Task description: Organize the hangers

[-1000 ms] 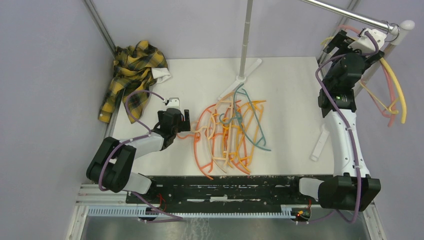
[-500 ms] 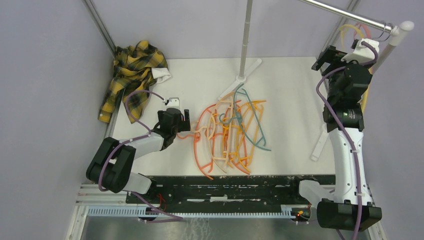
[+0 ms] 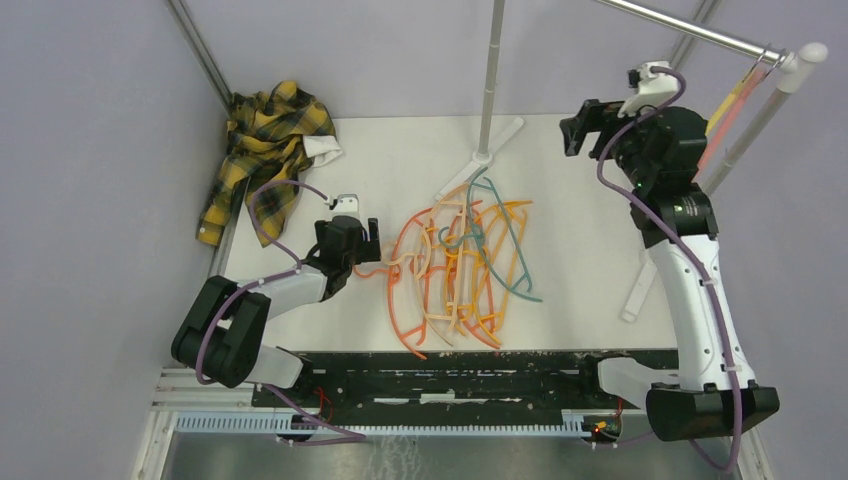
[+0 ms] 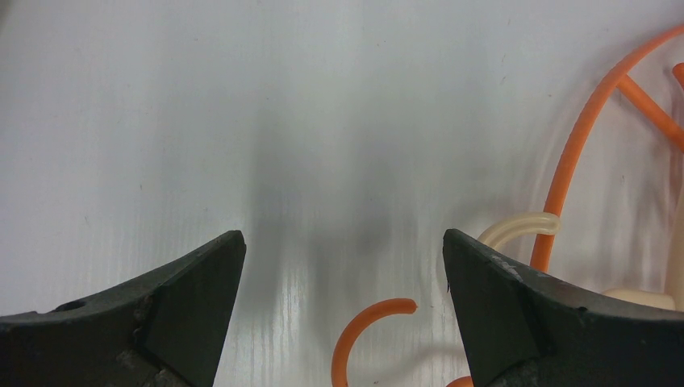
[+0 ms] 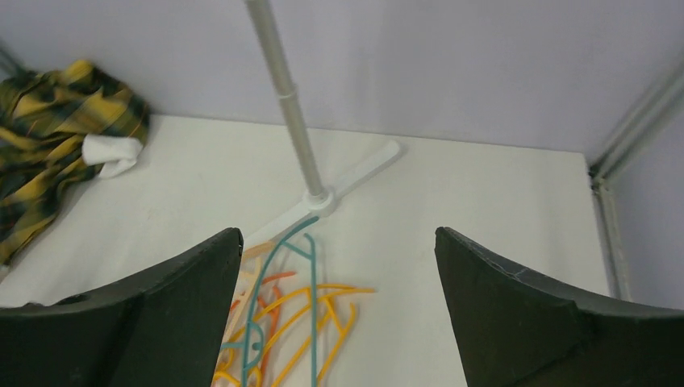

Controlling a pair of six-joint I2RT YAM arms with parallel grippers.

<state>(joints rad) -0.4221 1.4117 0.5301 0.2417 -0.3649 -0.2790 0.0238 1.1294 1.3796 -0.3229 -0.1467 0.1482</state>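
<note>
A pile of hangers (image 3: 460, 265) in orange, yellow, peach and teal lies in the middle of the table. My left gripper (image 3: 368, 234) is open and low at the pile's left edge. In the left wrist view an orange hanger hook (image 4: 367, 330) lies between the open jaws of that gripper (image 4: 343, 242), untouched, with a peach hook (image 4: 516, 228) by the right finger. My right gripper (image 3: 582, 125) is open and empty, high above the table's back right. Its wrist view (image 5: 339, 234) looks down on a teal hanger (image 5: 274, 274) and yellow hangers (image 5: 331, 310). Yellow and pink hangers (image 3: 735, 95) hang on the rail.
A yellow-black plaid shirt (image 3: 262, 150) lies at the back left corner. A silver pole (image 3: 490, 80) stands on a white foot (image 3: 495, 145) behind the pile. The silver rail (image 3: 690, 28) runs across the top right to a slanted white post (image 3: 745, 135).
My right arm has swung left, away from the rail's end, leaving the yellow and pink hangers hanging there. My left arm and the pile have not moved.
</note>
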